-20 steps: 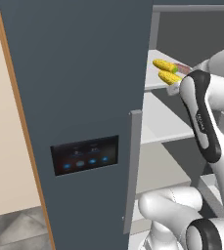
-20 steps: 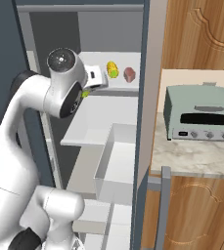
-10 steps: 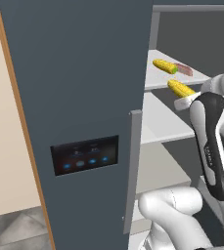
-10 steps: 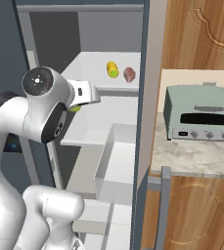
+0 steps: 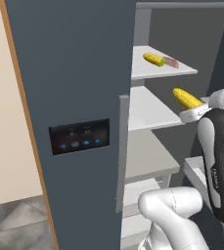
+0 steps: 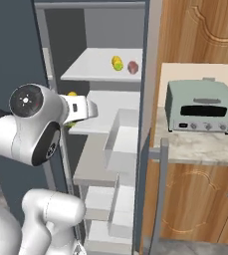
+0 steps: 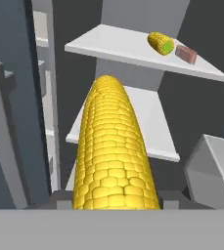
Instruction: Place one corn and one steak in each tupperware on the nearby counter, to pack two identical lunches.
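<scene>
My gripper (image 5: 192, 109) is shut on a yellow corn (image 5: 185, 97), held in the air in front of the open fridge's middle shelf. In the hand view this held corn (image 7: 113, 156) points away from me, up the middle of the picture. A second corn (image 7: 161, 43) lies on the upper shelf with a red-pink steak (image 7: 186, 54) beside it. The same pair shows as corn (image 6: 117, 63) and steak (image 6: 133, 66) in the right base view. The beige counter (image 6: 205, 145) lies to the fridge's right. The tupperware is out of view.
The dark fridge door (image 5: 74, 112) stands open at the left. White shelves (image 5: 150, 108) and a drawer bin (image 6: 123, 139) fill the fridge. A pale-green toaster oven (image 6: 201, 106) stands on the counter above brown cabinet doors (image 6: 195, 204).
The arm has drawn back and down from the upper shelf with one corn in the gripper. The other corn and the steak stay on that shelf.
</scene>
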Motion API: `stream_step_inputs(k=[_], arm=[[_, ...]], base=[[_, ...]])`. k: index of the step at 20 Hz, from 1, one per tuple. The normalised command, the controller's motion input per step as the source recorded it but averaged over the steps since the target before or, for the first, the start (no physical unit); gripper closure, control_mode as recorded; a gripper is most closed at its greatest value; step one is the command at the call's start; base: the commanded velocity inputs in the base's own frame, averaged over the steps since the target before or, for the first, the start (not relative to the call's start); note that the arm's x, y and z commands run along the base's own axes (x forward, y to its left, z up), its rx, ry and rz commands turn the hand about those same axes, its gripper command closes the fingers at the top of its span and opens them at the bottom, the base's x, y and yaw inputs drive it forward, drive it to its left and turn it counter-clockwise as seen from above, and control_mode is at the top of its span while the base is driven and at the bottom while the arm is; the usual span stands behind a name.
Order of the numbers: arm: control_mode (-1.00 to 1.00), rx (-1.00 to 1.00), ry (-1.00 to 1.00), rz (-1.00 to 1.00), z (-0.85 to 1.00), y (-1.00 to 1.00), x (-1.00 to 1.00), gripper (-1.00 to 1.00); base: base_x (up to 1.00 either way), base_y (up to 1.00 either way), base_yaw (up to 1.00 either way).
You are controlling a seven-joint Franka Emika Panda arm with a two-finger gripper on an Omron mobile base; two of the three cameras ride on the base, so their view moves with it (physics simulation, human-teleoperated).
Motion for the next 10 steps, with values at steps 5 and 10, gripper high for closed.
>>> stream_step_inputs(k=[5, 10], arm=[[1.00, 0.00, 0.00, 0.00, 0.00, 0.00, 0.00, 1.00], [1.00, 0.00, 0.00, 0.00, 0.00, 0.00, 0.00, 1.00]], base=[[-0.96, 0.22, -0.01], [-0.97, 0.01, 0.00]])
